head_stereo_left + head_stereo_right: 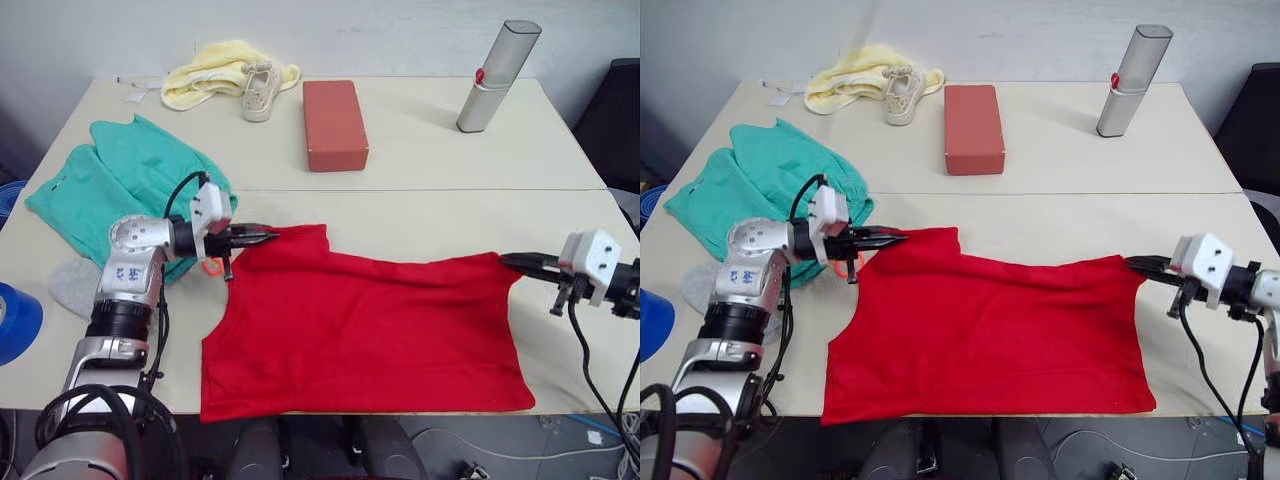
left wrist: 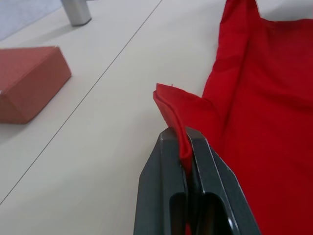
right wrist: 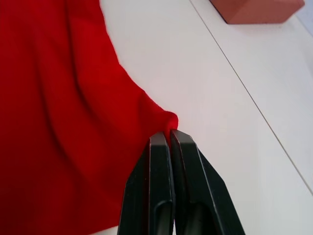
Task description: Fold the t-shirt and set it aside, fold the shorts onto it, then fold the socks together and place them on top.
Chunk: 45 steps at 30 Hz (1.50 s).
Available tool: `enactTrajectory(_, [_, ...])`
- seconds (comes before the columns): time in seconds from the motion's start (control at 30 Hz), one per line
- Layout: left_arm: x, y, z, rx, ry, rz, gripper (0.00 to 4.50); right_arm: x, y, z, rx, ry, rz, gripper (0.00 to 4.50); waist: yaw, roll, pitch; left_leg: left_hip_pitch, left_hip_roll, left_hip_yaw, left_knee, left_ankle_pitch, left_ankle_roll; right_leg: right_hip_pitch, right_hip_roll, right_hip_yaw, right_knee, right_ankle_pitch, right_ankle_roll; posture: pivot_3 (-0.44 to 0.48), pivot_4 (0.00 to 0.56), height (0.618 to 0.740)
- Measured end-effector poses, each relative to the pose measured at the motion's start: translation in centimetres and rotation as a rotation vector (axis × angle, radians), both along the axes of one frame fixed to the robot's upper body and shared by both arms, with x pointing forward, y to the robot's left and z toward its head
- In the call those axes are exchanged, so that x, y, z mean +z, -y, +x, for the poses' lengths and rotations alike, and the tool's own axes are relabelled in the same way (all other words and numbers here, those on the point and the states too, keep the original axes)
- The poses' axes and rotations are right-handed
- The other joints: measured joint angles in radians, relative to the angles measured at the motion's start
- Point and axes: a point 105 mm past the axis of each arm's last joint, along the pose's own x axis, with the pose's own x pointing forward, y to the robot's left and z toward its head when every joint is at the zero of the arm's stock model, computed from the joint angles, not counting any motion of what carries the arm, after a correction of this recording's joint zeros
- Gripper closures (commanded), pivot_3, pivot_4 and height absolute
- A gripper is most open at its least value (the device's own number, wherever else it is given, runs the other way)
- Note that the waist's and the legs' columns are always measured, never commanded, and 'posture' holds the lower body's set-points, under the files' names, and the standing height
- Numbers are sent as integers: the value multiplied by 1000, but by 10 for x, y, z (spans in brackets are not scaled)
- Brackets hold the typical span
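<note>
The red t-shirt (image 1: 370,330) lies spread across the front of the table (image 1: 430,215), its lower hem at the front edge. My left gripper (image 1: 268,236) is shut on the shirt's far-left corner, with a fold of red cloth pinched between the fingers (image 2: 168,161). At the shirt's far-right corner my right gripper (image 1: 510,262) is shut on the cloth edge (image 3: 166,120). The teal shorts (image 1: 120,180) lie bunched at the left, an orange scissors handle showing beside my left arm. One small light-coloured shoe rests at the back; a grey piece (image 1: 68,286) lies by the left edge.
A pale yellow cloth (image 1: 215,72) sits at the back left under the shoe. A red-brown box (image 1: 334,124) lies at the back centre, and a silver bottle (image 1: 497,75) leans at the back right. Blue objects (image 1: 15,320) sit off the left edge.
</note>
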Motion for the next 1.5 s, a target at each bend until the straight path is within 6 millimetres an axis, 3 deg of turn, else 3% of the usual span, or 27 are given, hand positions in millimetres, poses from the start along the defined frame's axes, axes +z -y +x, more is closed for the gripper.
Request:
enactTrajectory(0.13, [-4, -1, -9, -13, 60, 14, 4479, 2, 1, -4, 7, 84, -32, 4500, -1, 0, 0, 1, 0, 0, 0, 0, 0, 1, 0, 1, 1, 0, 0, 0, 150, 740])
enactTrajectory(0.67, [-30, -23, -40, -12, 179, 114, 4479, -34, 0, -39, 126, 187, -221, 4500, -3, 0, 0, 5, 1, 0, -1, 0, 0, 5, 0, 4, -1, 0, -1, 0, 150, 740])
enactTrajectory(0.8, [-50, -27, -55, -44, 152, 171, 4479, -52, 1, -43, 103, 185, -275, 4500, -6, 0, 0, 15, 2, -1, -5, -1, 0, 17, 0, 5, -6, -1, -3, 0, 150, 740])
enactTrajectory(0.9, [-54, -27, -59, -71, 130, 191, 3868, -58, -3, -45, 99, 170, -257, 3881, -5, 0, 0, 16, 2, -2, -5, -1, 0, 19, 0, 5, -7, -1, -3, 0, 150, 740])
enactTrajectory(1.1, [-56, -34, -64, -59, 56, 198, 2029, -65, -14, -63, 116, 46, -154, 1832, 0, 0, 0, 16, 2, -2, -5, -2, 1, 19, -1, 4, -7, -2, -3, 0, 150, 740])
enactTrajectory(1.17, [-52, -37, -67, -54, -3, 183, 1419, -61, -12, -75, 84, -86, -84, 1218, 1, 0, 0, 16, 2, -4, -5, -3, 1, 19, -1, 4, -7, -2, -3, 0, 150, 740])
enactTrajectory(1.3, [-28, -40, -74, -67, -98, 151, 1419, -39, -4, -88, -11, -329, 83, 1218, 3, 0, 0, 15, 3, -6, -6, -3, 1, 21, -1, 3, -8, -2, -3, 0, 150, 740])
enactTrajectory(1.37, [-16, -37, -76, -82, -139, 129, 1419, -23, 0, -87, -38, -371, 115, 1218, 3, -1, -1, 16, 3, -6, -7, -4, 1, 22, -1, 2, -9, -2, -3, 0, 150, 740])
enactTrajectory(1.5, [-13, -29, -73, -77, -214, 107, 587, -15, 0, -78, -62, -379, 120, 1177, 3, -1, -1, 15, 2, -6, -6, -4, 0, 20, 0, 2, -10, -2, -3, 0, 150, 740])
